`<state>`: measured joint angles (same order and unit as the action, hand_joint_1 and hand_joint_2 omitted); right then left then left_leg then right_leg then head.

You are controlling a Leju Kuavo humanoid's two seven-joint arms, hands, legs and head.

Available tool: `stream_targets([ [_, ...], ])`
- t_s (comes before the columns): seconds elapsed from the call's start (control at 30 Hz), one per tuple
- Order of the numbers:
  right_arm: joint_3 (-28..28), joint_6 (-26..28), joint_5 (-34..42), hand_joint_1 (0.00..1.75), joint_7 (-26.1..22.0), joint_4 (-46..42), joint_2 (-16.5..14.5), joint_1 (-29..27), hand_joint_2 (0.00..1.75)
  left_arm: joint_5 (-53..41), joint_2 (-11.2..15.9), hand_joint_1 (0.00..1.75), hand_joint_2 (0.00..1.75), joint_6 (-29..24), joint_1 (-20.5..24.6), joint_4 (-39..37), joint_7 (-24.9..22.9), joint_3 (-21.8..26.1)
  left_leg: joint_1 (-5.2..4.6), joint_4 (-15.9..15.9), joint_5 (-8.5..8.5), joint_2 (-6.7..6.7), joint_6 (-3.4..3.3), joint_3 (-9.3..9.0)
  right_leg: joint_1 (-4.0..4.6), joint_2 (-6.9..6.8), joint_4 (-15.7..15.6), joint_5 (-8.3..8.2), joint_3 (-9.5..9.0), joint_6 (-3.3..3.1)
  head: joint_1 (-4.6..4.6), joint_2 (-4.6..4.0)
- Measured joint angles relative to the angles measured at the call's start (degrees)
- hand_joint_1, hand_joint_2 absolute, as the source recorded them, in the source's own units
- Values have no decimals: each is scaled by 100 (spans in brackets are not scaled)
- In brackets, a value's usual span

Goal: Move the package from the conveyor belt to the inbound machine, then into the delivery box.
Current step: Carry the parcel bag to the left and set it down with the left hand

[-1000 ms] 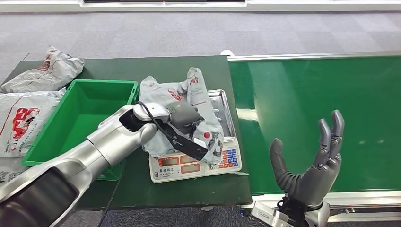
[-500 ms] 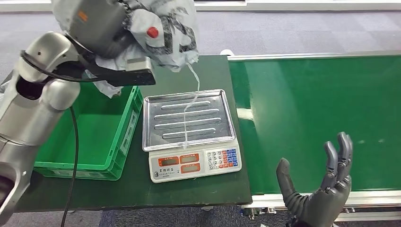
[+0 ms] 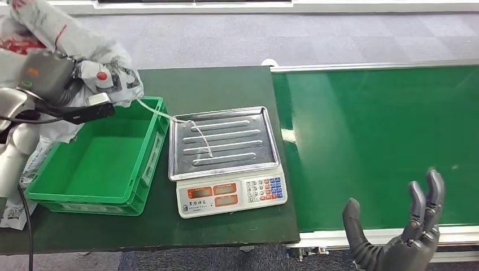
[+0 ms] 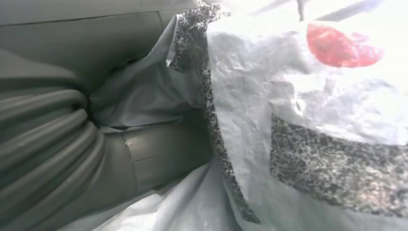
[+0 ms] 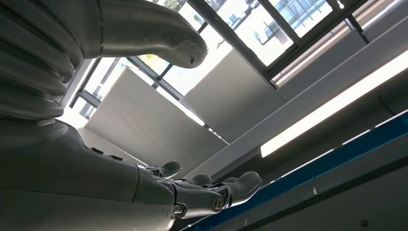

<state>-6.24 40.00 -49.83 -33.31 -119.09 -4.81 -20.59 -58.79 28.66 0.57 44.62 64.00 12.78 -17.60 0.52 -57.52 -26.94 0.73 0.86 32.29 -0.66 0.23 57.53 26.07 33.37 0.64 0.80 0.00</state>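
Observation:
My left hand (image 3: 48,79) holds a crumpled grey plastic package (image 3: 99,68) with red and black print, lifted above the far left corner of the green delivery box (image 3: 96,195). A thin white strip (image 3: 169,116) trails from the package down onto the steel tray of the scale (image 3: 225,144). Up close in the left wrist view, the package (image 4: 308,125) lies against my hand's grey cover (image 4: 53,159). My right hand (image 3: 398,237) is open, palm up, fingers apart, at the near edge of the green conveyor belt (image 3: 384,135). In the right wrist view the same hand (image 5: 144,183) holds nothing.
The scale's keypad and displays (image 3: 231,195) face me on the dark green table (image 3: 220,84). More grey packages (image 3: 17,209) lie on the table left of the box. Grey floor stretches beyond the table.
My left arm has carried the package from above the scale leftward and higher, over the box's far left corner. My right hand has sunk lower in view, still open.

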Motion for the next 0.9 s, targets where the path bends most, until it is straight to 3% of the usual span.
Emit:
stream_targets([
  [0.2, 38, 0, -20, 0, 55, -75, 0, -93, 175, -61, 32, 175, 175, -153, -1119, -391, 190, 748, -1, 0, -5, 2, 4, 5, -1, 3, -2, 1, 7, -1, -1, 0],
  [0.3, 55, 0, -37, 0, 45, -99, 0, -151, 175, -84, 5, 51, 175, -147, -1605, -479, 348, 1117, 0, -1, -6, 3, 4, 8, 1, 2, -3, 2, 12, -2, 1, 0],
  [0.33, 59, 0, -37, 0, 42, -102, 0, -158, 175, -95, -12, 7, 131, -140, -1735, -496, 393, 1221, 0, -1, -6, 3, 4, 9, 1, 2, -3, 3, 13, -3, 0, 0],
  [0.37, 60, 0, -39, 0, 43, -103, 0, -159, 175, -104, -35, 0, 87, -128, -1848, -505, 428, 1307, 0, -1, -6, 2, 4, 10, 1, 1, -3, 3, 14, -3, 1, 0],
  [0.43, 60, 0, -76, 0, 89, -104, 0, -159, 175, -160, -106, 0, 0, -95, -2040, -502, 462, 1454, -1, -1, -6, 1, 4, 11, 1, -1, -4, 3, 13, -3, 0, 0],
  [0.6, 60, 0, -210, 0, 219, -104, 0, -176, 175, -347, -427, 0, 0, -307, -2382, -434, 477, 1703, -1, -2, -5, -2, 4, 11, 1, -3, -4, 2, 12, -3, 0, 0],
  [0.77, 60, 0, -276, 0, 273, -116, -13, -199, 175, 331, -796, 0, 0, -559, -2480, 82, 431, 2045, -1, -3, -5, -3, 4, 11, 1, -5, -4, -1, 10, -5, -1, 0],
  [0.9, 60, 0, -331, 0, 277, -119, -32, -227, 175, 765, -1127, 0, 0, -1295, -2657, 826, 409, 2290, -1, -3, -6, -2, 4, 11, 1, -5, -4, -1, 10, -5, 1, 0],
])
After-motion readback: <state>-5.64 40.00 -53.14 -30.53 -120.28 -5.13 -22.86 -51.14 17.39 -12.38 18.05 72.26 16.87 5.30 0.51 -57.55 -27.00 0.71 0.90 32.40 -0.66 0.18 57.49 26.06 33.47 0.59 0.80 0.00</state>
